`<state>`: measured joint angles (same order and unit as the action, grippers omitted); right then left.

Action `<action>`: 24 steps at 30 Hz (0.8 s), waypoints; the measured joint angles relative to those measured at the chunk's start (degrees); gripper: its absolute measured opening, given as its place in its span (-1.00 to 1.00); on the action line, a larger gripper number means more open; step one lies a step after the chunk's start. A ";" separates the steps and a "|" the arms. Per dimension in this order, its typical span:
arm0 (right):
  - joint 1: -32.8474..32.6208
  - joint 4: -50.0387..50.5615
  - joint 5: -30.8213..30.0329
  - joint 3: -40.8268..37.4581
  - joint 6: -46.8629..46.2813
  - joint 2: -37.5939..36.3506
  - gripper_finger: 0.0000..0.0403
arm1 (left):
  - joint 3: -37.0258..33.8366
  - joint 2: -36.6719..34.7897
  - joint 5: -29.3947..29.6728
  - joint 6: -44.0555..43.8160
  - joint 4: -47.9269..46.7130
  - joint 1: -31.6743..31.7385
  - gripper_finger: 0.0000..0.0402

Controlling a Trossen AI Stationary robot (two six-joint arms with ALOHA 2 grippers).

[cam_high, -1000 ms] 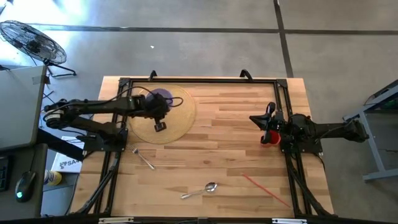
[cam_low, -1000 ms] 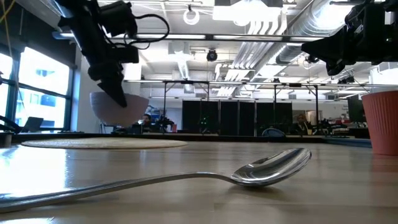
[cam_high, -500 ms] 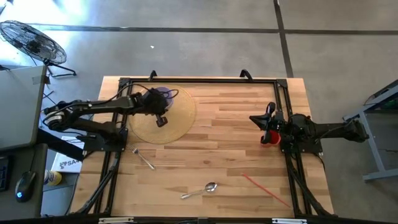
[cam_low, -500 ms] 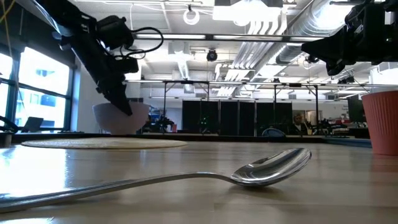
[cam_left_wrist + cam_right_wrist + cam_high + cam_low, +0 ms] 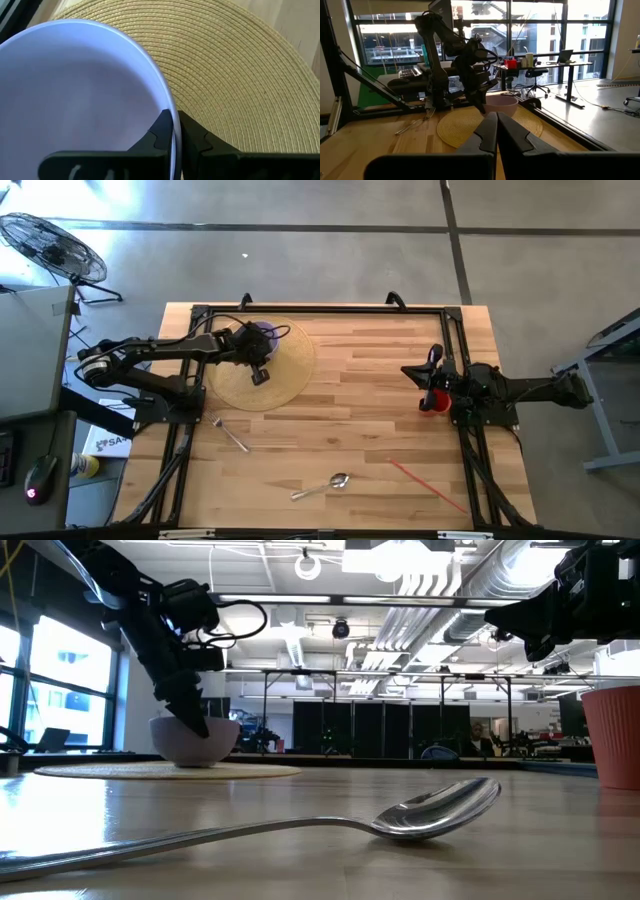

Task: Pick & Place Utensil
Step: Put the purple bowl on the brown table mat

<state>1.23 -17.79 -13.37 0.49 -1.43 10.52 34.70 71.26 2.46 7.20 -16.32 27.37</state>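
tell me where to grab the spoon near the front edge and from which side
Grip the spoon at mid-handle, coming straight down from above with the fingers across its width. It lies flat and alone on the table, handle thin and straight; the rounded bowl end would likely slip.

high: overhead, whole table | low: tabletop level | both share spoon (image 5: 322, 486)

Left tool (image 5: 173, 131) pinched closed, right tool (image 5: 496, 131) closed, parked
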 joint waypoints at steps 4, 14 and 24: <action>0.01 0.00 0.01 -0.01 -0.01 0.01 -0.98 | 0.00 0.00 0.07 -0.15 -0.52 -0.01 -0.96; 0.00 0.01 0.01 0.00 0.00 0.01 -0.99 | 0.02 -0.20 2.77 -2.16 -0.97 -1.73 -0.96; 0.00 0.01 0.01 -0.02 -0.01 0.01 -0.99 | 0.02 -0.19 8.95 -3.28 -2.09 -10.12 -0.96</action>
<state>1.23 -17.78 -13.36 0.47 -1.44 10.53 34.72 71.07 11.41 3.92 -18.41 17.25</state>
